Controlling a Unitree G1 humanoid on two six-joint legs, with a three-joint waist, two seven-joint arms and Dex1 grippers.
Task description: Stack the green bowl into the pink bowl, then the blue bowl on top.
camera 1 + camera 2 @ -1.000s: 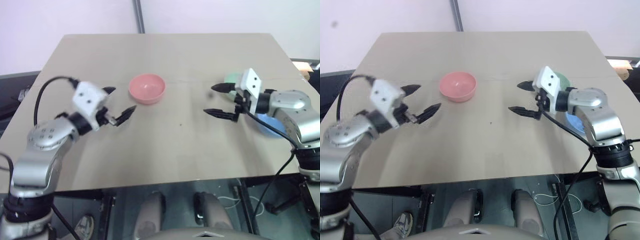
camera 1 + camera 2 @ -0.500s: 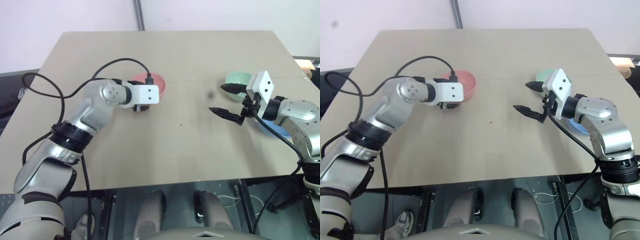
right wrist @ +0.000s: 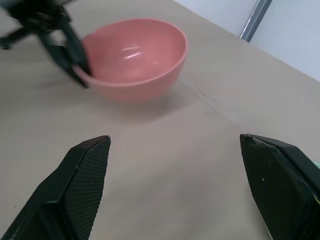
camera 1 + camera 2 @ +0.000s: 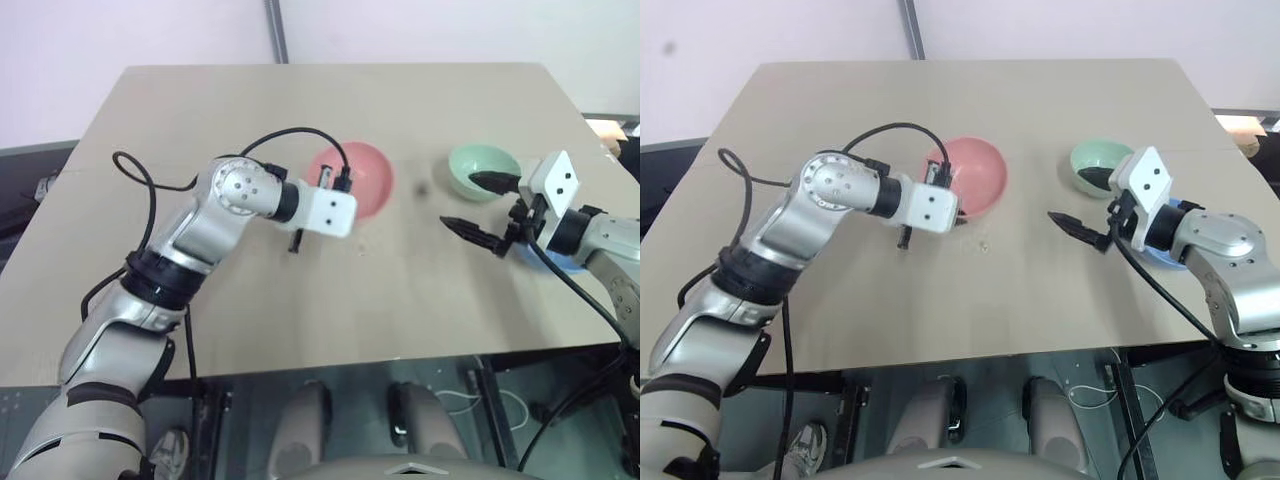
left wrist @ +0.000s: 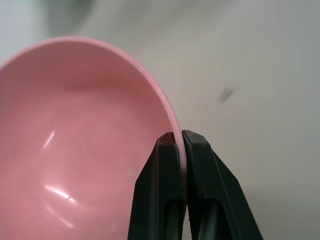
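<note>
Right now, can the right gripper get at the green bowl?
Probably yes: the right gripper is open, holds nothing, and hangs right beside the green bowl, with only bare table between them.

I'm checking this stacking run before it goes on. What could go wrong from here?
The left gripper pinches only the thin rim of the pink bowl, which looks tilted, so it could slip or swing. The right gripper hangs open beside the green bowl and could nudge it. The blue bowl sits mostly hidden under the right arm near the table edge and could be knocked off.

pink bowl left of green bowl — blue bowl nearest
</note>
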